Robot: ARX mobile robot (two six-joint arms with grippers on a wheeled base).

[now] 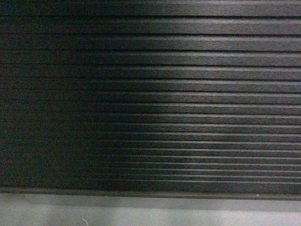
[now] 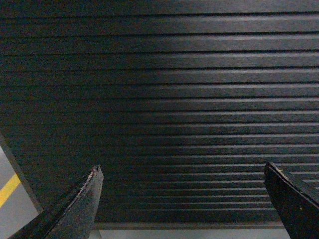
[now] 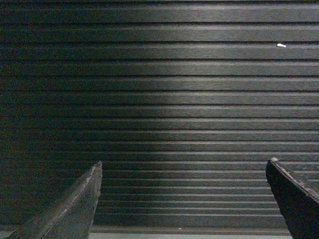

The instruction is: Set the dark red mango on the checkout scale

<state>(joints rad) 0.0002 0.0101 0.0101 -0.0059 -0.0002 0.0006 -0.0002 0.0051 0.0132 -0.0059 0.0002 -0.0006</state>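
The checkout [image 1: 188, 94] fills the head view as a dark counter front with horizontal ribbed slats, very close. The same slatted front of the checkout [image 2: 189, 99] fills the left wrist view, and the checkout [image 3: 179, 99] fills the right wrist view too. My left gripper [image 2: 182, 172] is open, its two dark fingers wide apart with nothing between them. My right gripper [image 3: 183, 167] is open and empty as well, facing the slats. The dark red mango and the scale are out of view. Neither gripper shows in the head view.
A grey plinth [image 1: 141, 212] runs along the foot of the counter. In the left wrist view, grey floor with a yellow stripe [image 2: 9, 189] shows past the counter's left edge. A small white speck [image 3: 281, 45] sits on one slat.
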